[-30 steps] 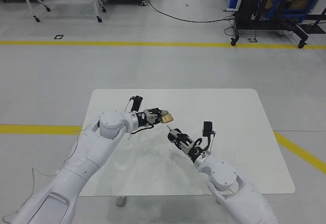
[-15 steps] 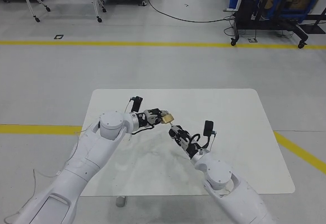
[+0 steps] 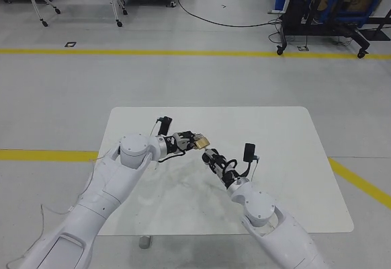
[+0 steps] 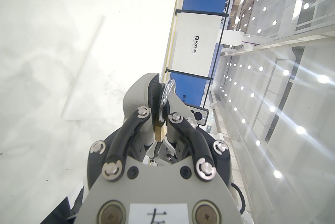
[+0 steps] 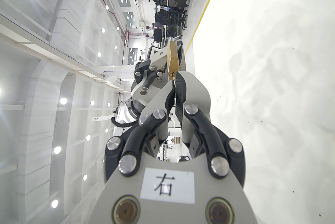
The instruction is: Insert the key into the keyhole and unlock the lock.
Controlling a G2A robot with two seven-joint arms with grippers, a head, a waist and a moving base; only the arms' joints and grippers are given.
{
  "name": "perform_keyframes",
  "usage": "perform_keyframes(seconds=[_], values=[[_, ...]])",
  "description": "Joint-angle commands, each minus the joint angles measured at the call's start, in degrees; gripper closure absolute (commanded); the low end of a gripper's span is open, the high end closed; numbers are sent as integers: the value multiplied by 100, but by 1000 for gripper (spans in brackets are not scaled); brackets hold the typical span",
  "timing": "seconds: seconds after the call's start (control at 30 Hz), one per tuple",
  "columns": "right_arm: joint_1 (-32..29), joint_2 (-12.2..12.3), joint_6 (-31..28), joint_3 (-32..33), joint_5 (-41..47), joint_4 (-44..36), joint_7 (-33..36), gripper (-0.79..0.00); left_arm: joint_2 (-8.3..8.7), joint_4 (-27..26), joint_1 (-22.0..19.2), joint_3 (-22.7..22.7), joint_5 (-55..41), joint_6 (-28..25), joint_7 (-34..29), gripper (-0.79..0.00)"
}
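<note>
A: Where is the lock, and who holds it?
B: The lock (image 3: 201,142) hangs in the air with the table (image 3: 283,134) under it, and the left gripper (image 4: 163,87) pinches it tight. The right gripper (image 5: 175,81) is just beside the lock and is closed narrow on the key (image 5: 173,78). The key tip touches the end of the lock where the keyhole must be. How deep it sits, I cannot tell.
A: What can go wrong from here?
B: I think three things. If the key is tilted against the keyhole, a push can jam it or bend it. The key has only a thin hold, so it may slip in the grip during the turn. Also the lock can twist in the left gripper, because the turning force comes at its free end.
A: Does something stand in the way?
B: Between the key and the lock I see nothing. Far behind the lock there are a yellow floor line (image 3: 182,52) and a wheeled frame (image 3: 316,30), both well apart from it
</note>
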Motion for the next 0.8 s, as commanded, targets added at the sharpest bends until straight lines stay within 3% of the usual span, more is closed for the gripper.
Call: perform_keyframes(seconds=[0.0, 0.23, 0.27, 0.3, 0.33, 0.77], values=[[17, -12, 32, -5, -65, 20, -40, 0, -6, 2, 0, -5, 4, 12, -14, 0], [118, -66, 56, -10, -152, 103, -84, 0, -31, 3, 0, -2, 69, 0, -52, 0], [126, -73, 22, -9, -163, 107, -86, -206, -34, 8, -1, -6, 74, 0, -54, 0], [127, -80, -37, -8, -163, 99, -81, -708, -37, 15, -3, -15, 74, -4, -52, 0], [118, -86, -119, 0, -140, 89, -59, -785, -38, 27, -3, -33, 65, -8, -46, 0], [86, -90, -243, 42, -131, 93, -38, -785, -29, -28, 105, -292, -50, -117, 39, 0]])
